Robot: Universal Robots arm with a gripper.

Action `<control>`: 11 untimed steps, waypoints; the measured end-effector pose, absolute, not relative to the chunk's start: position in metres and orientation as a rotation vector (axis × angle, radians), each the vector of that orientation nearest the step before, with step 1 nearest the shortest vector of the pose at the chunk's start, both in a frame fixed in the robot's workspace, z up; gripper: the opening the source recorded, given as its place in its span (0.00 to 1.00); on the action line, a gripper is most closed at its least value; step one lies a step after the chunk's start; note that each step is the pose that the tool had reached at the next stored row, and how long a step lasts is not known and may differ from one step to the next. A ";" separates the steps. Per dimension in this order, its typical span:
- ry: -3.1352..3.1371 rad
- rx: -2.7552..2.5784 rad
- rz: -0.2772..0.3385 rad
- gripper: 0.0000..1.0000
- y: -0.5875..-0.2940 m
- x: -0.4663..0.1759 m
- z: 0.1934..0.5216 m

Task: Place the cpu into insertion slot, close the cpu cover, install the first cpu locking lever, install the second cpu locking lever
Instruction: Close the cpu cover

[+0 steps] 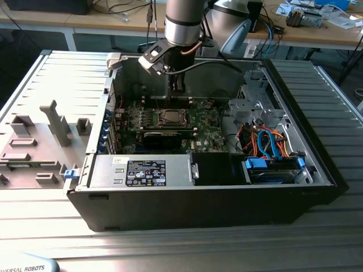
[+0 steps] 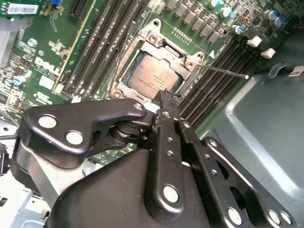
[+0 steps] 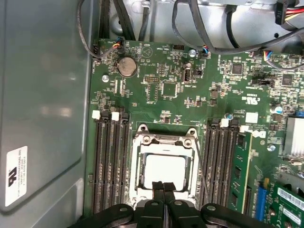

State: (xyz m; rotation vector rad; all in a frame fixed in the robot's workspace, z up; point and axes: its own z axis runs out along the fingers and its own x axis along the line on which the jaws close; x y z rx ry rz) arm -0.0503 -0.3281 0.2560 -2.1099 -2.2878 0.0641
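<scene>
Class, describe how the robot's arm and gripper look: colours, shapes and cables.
The arm is a silver-grey cylinder with a black band, and a black cable runs off its wrist. The gripper is matte black: flat linked bars joined by silver pins, tapering to a narrow tip.

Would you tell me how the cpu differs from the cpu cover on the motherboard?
The cpu is a solid pale square; the cpu cover is an open frame with a large window. The cpu sits inside; the cpu cover rings it. Both are silvery metal, lying flat.
</scene>
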 end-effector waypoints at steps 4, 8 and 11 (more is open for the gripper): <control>-2.291 -2.113 0.058 0.11 -0.328 -0.050 0.256; -2.306 -2.127 0.029 0.11 -0.328 -0.050 0.255; -2.307 -2.127 0.028 0.11 -0.328 -0.050 0.255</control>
